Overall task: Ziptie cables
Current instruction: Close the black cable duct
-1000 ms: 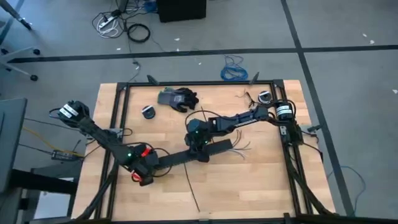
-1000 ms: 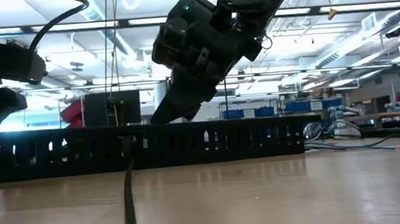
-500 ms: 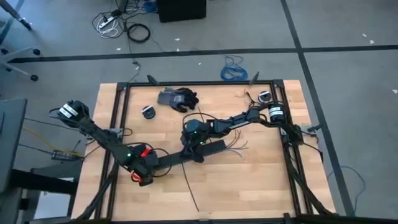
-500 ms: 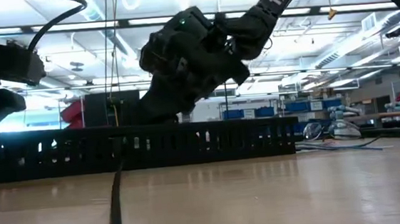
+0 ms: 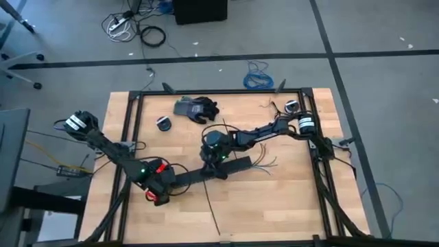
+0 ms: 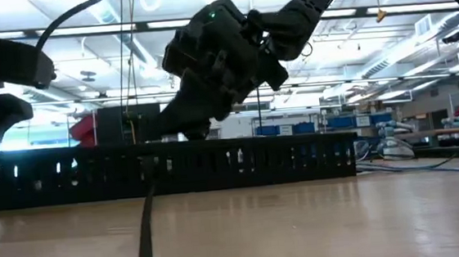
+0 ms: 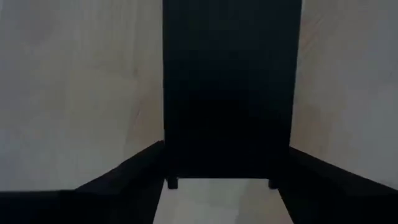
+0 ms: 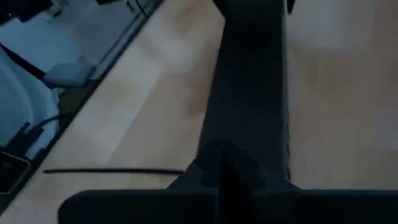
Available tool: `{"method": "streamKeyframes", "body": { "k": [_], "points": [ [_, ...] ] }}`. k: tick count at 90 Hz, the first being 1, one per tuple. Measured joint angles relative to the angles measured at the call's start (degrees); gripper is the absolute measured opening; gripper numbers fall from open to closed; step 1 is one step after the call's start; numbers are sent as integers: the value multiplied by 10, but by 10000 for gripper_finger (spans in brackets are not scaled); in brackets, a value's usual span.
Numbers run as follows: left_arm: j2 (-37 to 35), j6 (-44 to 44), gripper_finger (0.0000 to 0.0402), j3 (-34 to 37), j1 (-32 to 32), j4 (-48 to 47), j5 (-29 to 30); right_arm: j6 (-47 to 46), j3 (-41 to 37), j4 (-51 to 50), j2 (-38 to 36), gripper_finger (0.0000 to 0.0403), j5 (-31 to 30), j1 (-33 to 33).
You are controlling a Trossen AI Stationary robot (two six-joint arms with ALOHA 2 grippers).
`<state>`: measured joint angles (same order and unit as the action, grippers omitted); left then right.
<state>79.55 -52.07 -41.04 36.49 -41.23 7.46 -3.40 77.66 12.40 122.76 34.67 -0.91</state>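
While the left gripper point(image 5: 167, 185) is clamped on one end of the black duct point(image 5: 206, 171) at lower left of the table point(image 5: 288, 199), the right gripper point(image 5: 214, 167) presses down mid-duct, its fingers' state unclear. Cables point(image 5: 264, 162) fan right of the duct; a ziptie point(image 5: 209, 206) lies below it.

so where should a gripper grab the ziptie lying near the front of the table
Take the ziptie near its middle, coming straight down from above. It lies flat on the table, a thin straight strip running diagonally, so the gripper should close across its narrow width. That stretch looks bare of other things.
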Motion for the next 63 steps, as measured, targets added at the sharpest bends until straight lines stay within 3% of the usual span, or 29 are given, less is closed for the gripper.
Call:
{"method": "streamKeyframes", "body": {
  "k": [29,63],
  "points": [
    [-1,-26,280,0,20,-37,-46,11,1,-21,-29,0,-4,-2],
    [-1,-78,275,0,53,-32,-6,50,1,-254,-96,0,-109,-15]
  ]
}}
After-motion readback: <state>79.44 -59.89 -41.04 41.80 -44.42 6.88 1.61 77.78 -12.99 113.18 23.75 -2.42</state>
